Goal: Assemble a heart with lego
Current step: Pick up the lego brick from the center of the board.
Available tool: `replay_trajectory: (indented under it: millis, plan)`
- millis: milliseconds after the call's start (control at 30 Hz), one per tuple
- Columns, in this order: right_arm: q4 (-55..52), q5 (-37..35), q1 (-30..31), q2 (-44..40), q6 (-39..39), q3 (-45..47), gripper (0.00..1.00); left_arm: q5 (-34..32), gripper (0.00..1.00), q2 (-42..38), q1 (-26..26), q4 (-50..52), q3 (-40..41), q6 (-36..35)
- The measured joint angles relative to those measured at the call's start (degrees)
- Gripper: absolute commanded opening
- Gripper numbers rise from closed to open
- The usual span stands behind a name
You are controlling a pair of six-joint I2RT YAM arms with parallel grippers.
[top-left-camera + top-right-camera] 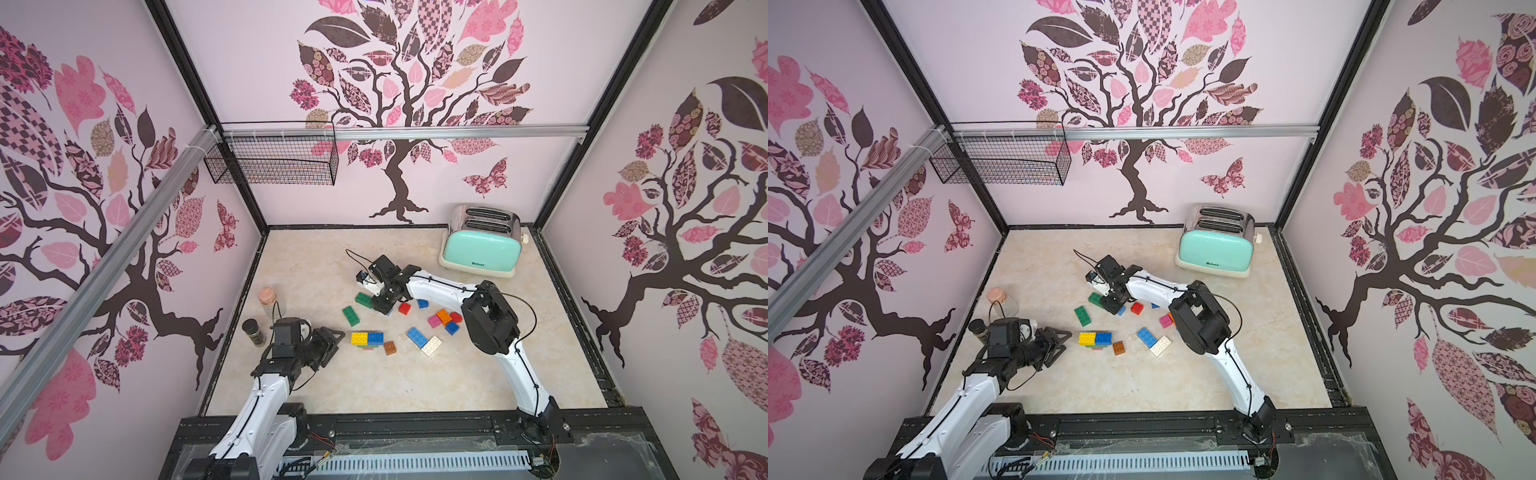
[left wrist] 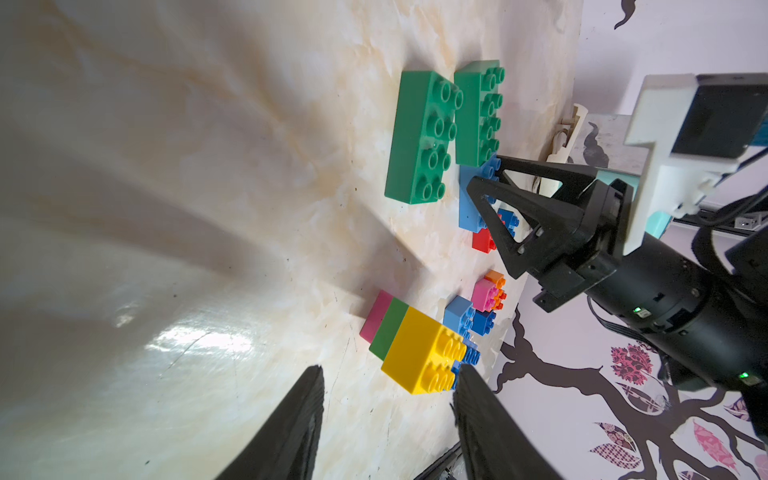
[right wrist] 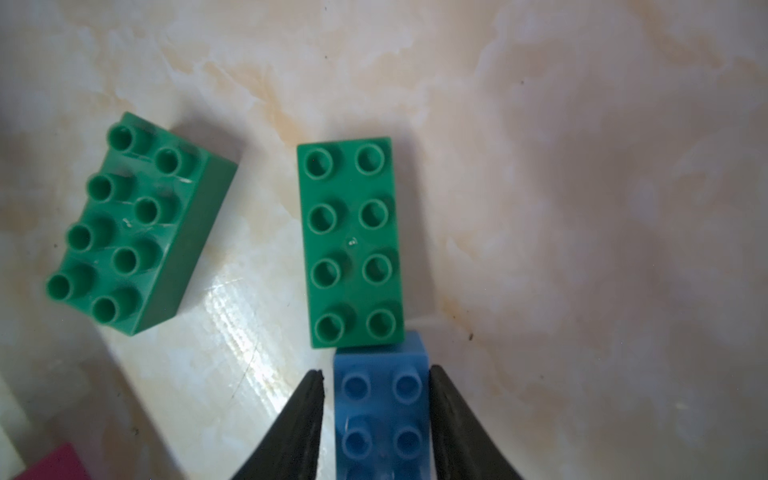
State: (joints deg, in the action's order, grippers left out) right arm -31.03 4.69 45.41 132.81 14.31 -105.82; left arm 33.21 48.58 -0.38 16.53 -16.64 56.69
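right pincer straddles a small blue studded plastic brick on the marbled bench; one jaw touches, the other shows a sliver of gap, so clamping cannot be told. left pincer gapes empty beside the yellow-and-blue brick stack. risk: an uneven squeeze could pivot the brick, nudging the abutting green oblong brick.

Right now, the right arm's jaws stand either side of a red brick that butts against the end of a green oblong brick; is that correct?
Not quite: the right wrist view shows the brick between the jaws is blue, not red. That blue brick does butt against the end of the green oblong brick.
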Motion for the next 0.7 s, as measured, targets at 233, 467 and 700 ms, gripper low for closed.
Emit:
replay_trajectory:
  millis: [233,467,700]
  plan:
    - [-0.52,-0.39,-0.04,0.24,1.40,0.00,0.28,-0.11,0.54,0.00,0.00,-0.17,0.00,0.09]
    - [-0.85,0.59,-0.04,-4.39,4.42,6.69,0.27,-0.02,0.54,0.24,0.00,-0.20,0.00,-0.22]
    - [-0.70,3.85,0.04,-13.94,10.43,18.14,0.27,2.05,0.55,3.63,-0.90,-0.17,-0.17,-2.27]
